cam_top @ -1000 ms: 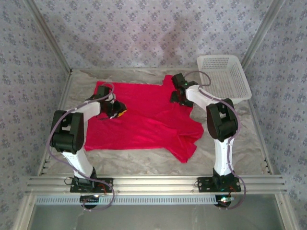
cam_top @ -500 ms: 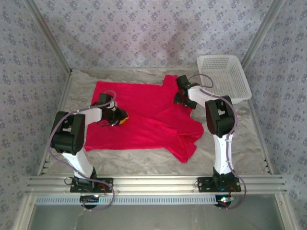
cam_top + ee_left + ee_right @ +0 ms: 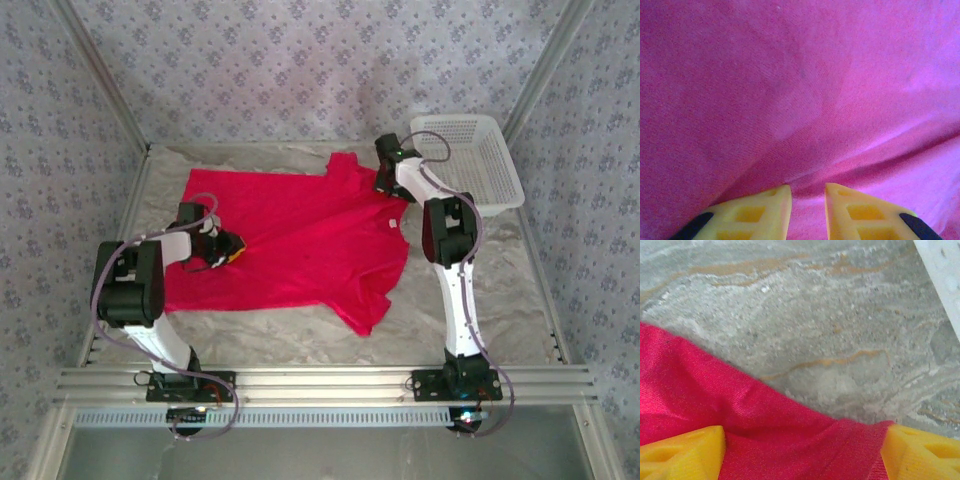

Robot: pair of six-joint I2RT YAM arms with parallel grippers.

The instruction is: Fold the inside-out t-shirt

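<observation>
The inside-out t-shirt [image 3: 300,235] is bright red and lies spread across the middle of the table. My left gripper [image 3: 228,248] sits low on its left part. In the left wrist view the yellow fingers [image 3: 765,210] stand close together with a small gap between them, pressing on the red cloth [image 3: 800,90], and creases run out from there. My right gripper [image 3: 385,185] is at the shirt's far right corner, next to the basket. In the right wrist view this gripper [image 3: 802,436] stands wide open over the edge of the cloth [image 3: 740,415], one yellow finger on each side.
A white mesh basket [image 3: 470,160] stands at the back right; its rim [image 3: 942,270] shows just beyond the right gripper. The table [image 3: 480,290] has a mottled grey cover, and patterned walls close it in on three sides.
The left gripper has moved left, dragging the cloth with it. The right gripper has moved farther back toward the basket. The shirt's bunched right side now lies flatter and wider.
</observation>
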